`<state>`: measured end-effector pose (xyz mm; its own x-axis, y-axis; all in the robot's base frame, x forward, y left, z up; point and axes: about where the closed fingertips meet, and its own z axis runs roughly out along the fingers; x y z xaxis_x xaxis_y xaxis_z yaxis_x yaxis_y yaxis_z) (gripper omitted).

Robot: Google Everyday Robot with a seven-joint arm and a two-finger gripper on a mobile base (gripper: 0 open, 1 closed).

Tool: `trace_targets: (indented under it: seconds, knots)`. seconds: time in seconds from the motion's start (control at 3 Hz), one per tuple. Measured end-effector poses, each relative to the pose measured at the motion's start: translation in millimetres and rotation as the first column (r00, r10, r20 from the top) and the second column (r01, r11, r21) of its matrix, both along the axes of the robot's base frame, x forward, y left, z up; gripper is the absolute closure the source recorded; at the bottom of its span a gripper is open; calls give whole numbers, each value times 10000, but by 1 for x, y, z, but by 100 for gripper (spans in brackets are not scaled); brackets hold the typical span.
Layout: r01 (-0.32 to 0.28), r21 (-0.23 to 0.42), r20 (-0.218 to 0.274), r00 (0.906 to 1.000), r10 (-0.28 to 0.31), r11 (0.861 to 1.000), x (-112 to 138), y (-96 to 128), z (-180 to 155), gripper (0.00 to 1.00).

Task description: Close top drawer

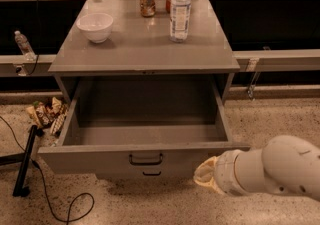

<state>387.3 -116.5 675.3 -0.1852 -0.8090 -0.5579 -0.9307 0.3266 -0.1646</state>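
The top drawer point(145, 158) is a wide grey metal drawer pulled fully out of the cabinet, its inside empty. A small black bar handle point(145, 159) sits at the centre of its front. My gripper point(206, 178) comes in from the lower right at the end of a white arm. Its tan tip is right at the lower right part of the drawer front, below the right corner. A narrower drawer front with a like handle point(151, 173) shows just under the open drawer.
On the cabinet top point(125, 54) stand a white bowl point(95, 26), a clear water bottle point(180, 11) and two cans point(147, 0). Crumpled wrappers point(46, 114), a black stand leg point(24, 161) and a cable point(65, 204) lie on the floor at the left. A small bottle point(23, 44) stands on the left ledge.
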Motion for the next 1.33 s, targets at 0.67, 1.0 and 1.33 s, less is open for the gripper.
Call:
trace_targets:
  seconds: [0.67, 1.0, 1.33]
  knots:
    - [-438, 351, 1806, 9829, 368, 9984, 35, 16, -35, 100]
    - [-471, 443, 2278, 9730, 358, 9979, 51, 22, -44, 100]
    - [-359, 423, 2656, 9638, 234, 9985, 71, 27, -51, 100]
